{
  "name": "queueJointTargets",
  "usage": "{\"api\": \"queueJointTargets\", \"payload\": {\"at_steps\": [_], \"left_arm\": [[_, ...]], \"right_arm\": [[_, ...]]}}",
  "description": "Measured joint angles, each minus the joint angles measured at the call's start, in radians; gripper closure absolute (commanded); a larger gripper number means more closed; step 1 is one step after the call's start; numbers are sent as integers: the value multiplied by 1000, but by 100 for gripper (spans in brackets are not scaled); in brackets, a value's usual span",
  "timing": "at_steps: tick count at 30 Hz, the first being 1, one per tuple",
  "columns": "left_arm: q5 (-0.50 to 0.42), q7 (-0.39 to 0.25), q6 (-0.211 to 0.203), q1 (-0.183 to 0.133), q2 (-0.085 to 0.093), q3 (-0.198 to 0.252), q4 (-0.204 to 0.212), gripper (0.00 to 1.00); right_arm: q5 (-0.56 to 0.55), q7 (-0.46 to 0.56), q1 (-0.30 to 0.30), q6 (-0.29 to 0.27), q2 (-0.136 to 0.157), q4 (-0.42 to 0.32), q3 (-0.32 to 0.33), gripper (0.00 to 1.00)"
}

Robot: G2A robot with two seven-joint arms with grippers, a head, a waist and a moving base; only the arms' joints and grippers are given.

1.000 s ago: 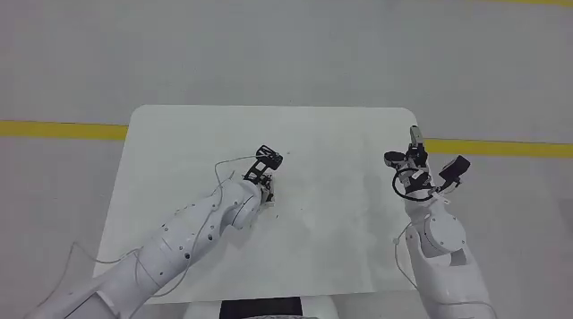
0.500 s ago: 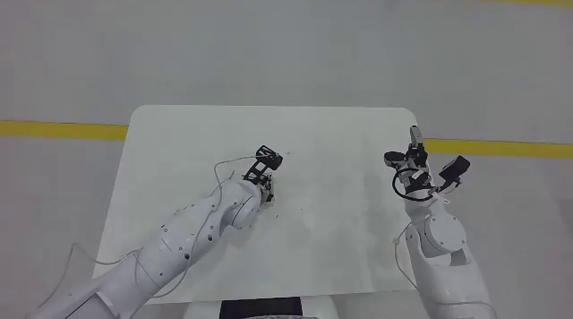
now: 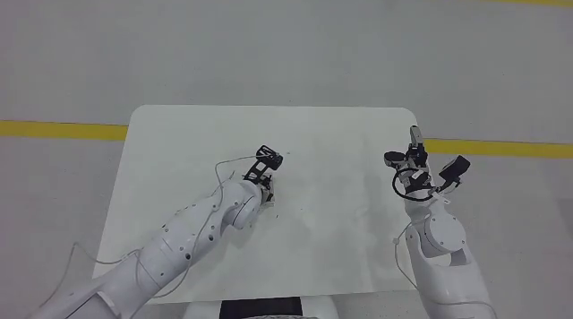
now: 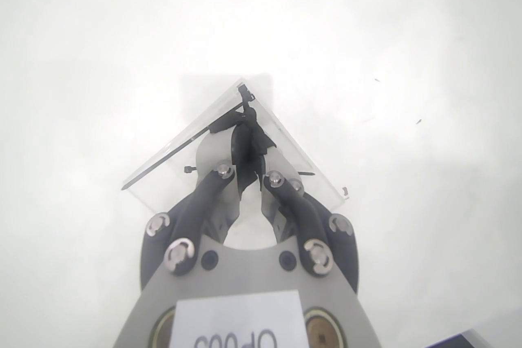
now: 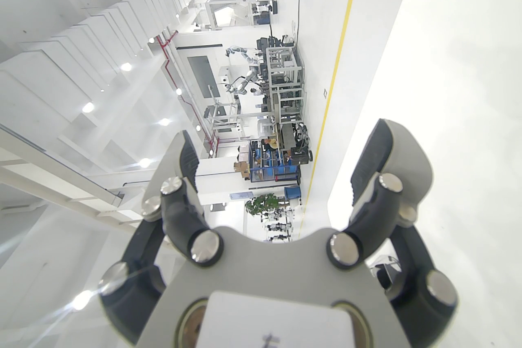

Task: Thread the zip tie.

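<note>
While left fingers (image 4: 237, 158) pinch the zip tie (image 4: 182, 147) over the table (image 4: 122, 19), right fingers (image 5: 375, 156) gape.

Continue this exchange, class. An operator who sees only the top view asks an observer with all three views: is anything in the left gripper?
Observer: Yes. The left gripper has its fingers shut on a thin black plastic zip tie.
Operator: What is under it?
Observer: A clear flat plastic plate lying on the white table; the tie's strap runs along one of its edges.
Operator: And the right gripper?
Observer: The right gripper has its fingers wide open with nothing between them, pointing out at the room.
</note>
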Motion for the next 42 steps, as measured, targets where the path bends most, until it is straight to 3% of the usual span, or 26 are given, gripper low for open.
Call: {"api": "queueJointTargets", "payload": {"at_steps": [7,12,15,18,21,34,42], "left_arm": [[49,-16,8,51,20,-33,-94,100],[66,-25,-4,80,31,-54,-128,100],[60,-26,-14,80,32,-60,-119,100],[51,-24,-22,75,30,-59,-107,81],[43,-21,-33,68,27,-53,-97,76],[-1,-5,-71,36,16,-44,-44,89],[-10,6,-65,17,6,-28,-3,91]], "right_arm": [[0,0,0,0,0,0,0,0],[0,0,0,0,0,0,0,0],[0,0,0,0,0,0,0,0],[0,0,0,0,0,0,0,0],[0,0,0,0,0,0,0,0],[0,0,0,0,0,0,0,0],[0,0,0,0,0,0,0,0]]}}
